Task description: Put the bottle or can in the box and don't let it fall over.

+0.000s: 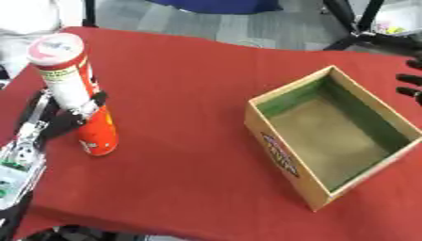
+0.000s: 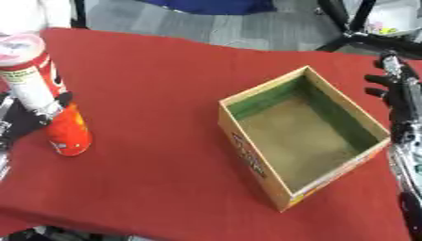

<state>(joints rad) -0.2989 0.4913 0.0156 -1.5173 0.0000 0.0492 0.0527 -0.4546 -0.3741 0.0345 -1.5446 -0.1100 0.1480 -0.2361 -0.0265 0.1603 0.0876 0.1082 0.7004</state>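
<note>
A tall red and white can (image 1: 80, 92) with a pale lid stands on the red table (image 1: 181, 70) at the left, leaning slightly. My left hand (image 1: 72, 116) comes in from the lower left and its dark fingers are curled round the can's middle. An open wooden box (image 2: 305, 134) with a green inner lining and a printed label on its front sits at the right, nothing inside it. My right hand (image 2: 394, 80) hangs open beside the box's far right corner, apart from it.
The table's front edge runs along the bottom of both views and its far edge along the top. Dark stand legs (image 1: 354, 23) rise from the floor behind the table at the upper right. Bare red cloth lies between can and box.
</note>
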